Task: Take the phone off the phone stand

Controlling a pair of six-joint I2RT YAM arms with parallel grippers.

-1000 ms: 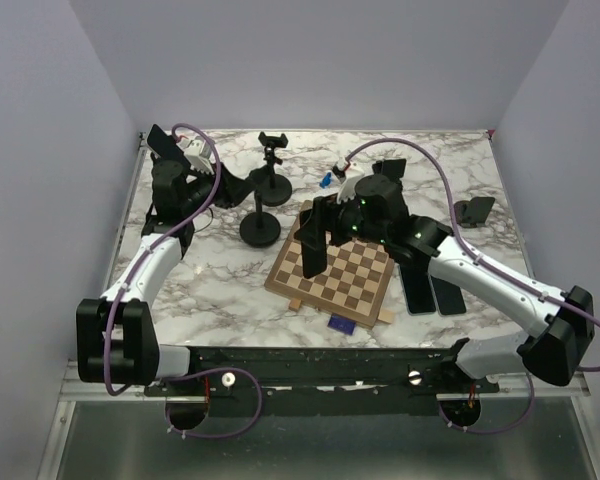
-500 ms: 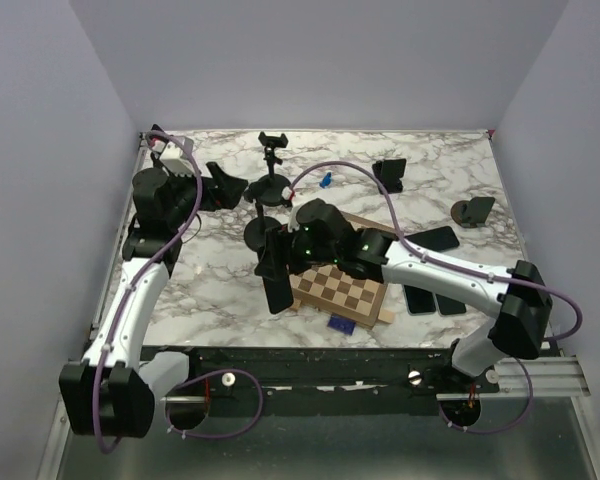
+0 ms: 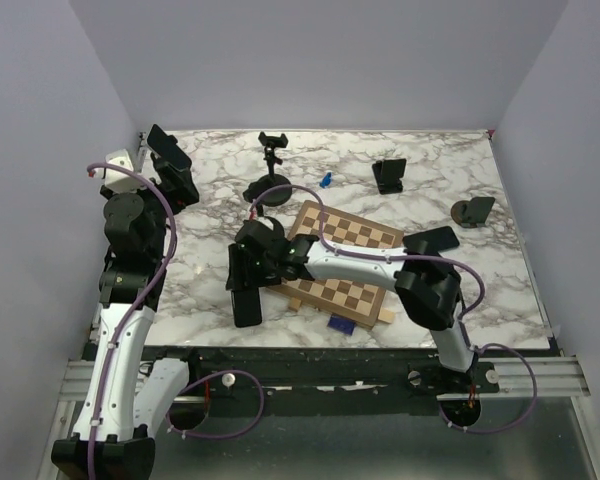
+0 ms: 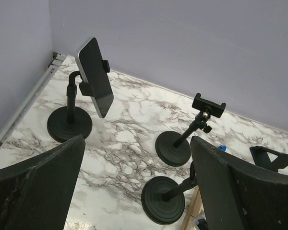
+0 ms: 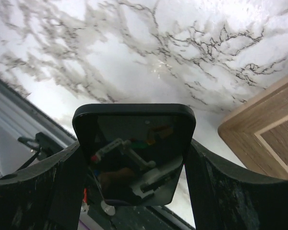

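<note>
Right pincer (image 5: 134,165) was clenched on a dark phone (image 5: 133,139), held above the desk (image 5: 134,57) just left of the chessboard (image 3: 342,268). Left pincer (image 4: 137,143) was spread wide, empty, facing a second phone (image 4: 95,76) clipped in its stand (image 4: 69,122) at the back-left corner.

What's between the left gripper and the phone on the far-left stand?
Just bare marble tabletop, per the left wrist view; left gripper open, facing the phone.

Right hand (image 3: 246,272) around a dark phone (image 3: 245,308), just left of the chessboard (image 3: 352,232).
</note>
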